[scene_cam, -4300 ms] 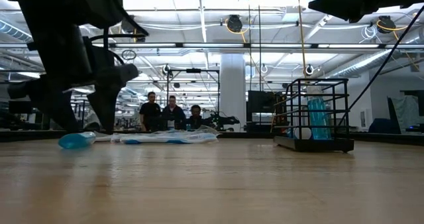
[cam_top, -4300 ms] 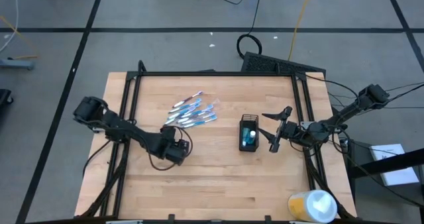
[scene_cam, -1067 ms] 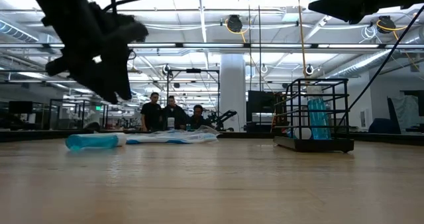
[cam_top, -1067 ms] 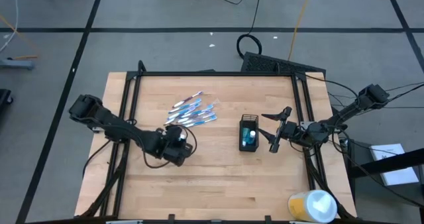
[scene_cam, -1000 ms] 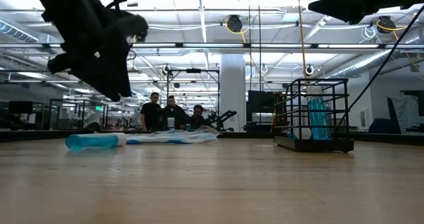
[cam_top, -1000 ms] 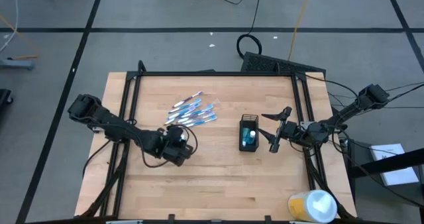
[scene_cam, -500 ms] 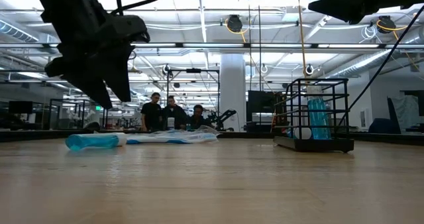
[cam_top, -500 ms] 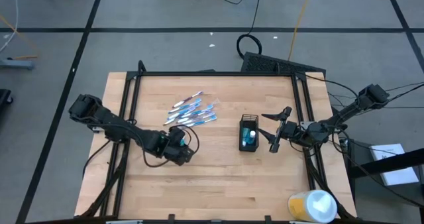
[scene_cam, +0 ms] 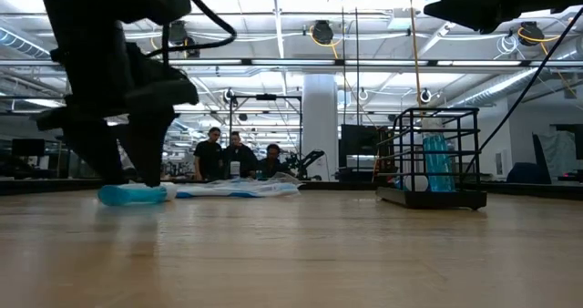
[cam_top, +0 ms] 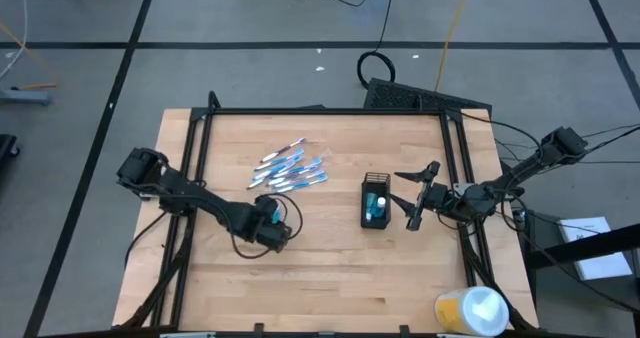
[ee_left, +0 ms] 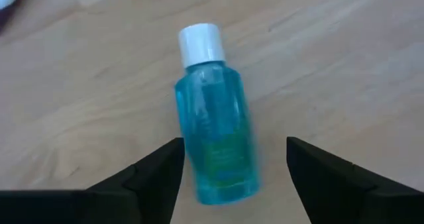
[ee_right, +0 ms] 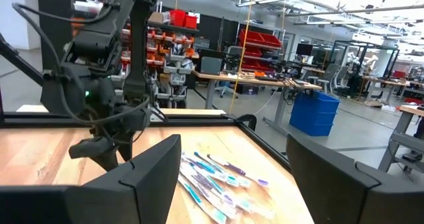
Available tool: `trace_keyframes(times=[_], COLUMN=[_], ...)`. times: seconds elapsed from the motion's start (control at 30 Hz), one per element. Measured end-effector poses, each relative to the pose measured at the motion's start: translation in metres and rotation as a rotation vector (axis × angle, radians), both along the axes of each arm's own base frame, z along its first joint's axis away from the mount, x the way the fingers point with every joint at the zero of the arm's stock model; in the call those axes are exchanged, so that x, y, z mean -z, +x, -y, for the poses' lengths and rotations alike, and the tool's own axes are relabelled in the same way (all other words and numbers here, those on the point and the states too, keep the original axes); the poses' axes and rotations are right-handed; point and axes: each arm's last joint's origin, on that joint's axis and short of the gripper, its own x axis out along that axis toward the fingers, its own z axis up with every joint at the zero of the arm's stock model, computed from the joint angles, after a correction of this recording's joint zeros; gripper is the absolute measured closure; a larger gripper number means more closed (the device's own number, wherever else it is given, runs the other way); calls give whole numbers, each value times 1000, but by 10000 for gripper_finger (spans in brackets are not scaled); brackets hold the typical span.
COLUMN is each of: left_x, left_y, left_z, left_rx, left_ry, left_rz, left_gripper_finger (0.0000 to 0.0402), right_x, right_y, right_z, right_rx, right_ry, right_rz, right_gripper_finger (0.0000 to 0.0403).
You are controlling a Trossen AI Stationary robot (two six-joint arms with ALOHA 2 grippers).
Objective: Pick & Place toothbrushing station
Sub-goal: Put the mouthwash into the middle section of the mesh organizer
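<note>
Cup [cam_top: 375, 202]: black wire mesh, blue bottle inside.
Bottle [ee_left: 213, 142]: blue, white cap, lying flat.
Left gripper [ee_left: 232, 177]: spread, straddling bottle.
Right gripper [cam_top: 408, 199]: spread, 3 o'clock of cup.

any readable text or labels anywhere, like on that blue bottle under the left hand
No text can be read in any view.
Blue bottle, between the open fingers of the left hand: a faint greenish patch shows on its body, too blurred to read.
Toothbrushes: too small to read.
Red bins in the room behind: no legible marking.
</note>
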Motion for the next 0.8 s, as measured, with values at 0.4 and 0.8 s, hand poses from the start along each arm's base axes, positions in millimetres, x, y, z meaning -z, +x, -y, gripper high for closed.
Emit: trace_keyframes(times=[0.4, 0.8], left_x=[25, 23], left_y=[10, 10], left_z=[-4, -9], left_rx=[9, -15], left_ry=[-19, -65], left_rz=[-73, -80], left_gripper_finger=[152, 225], right_x=[0, 0], right_y=[0, 0], right_z=[0, 0], right_rx=[0, 0], right_ry=[5, 9], right_rz=[4, 5], right_gripper_finger=[138, 138])
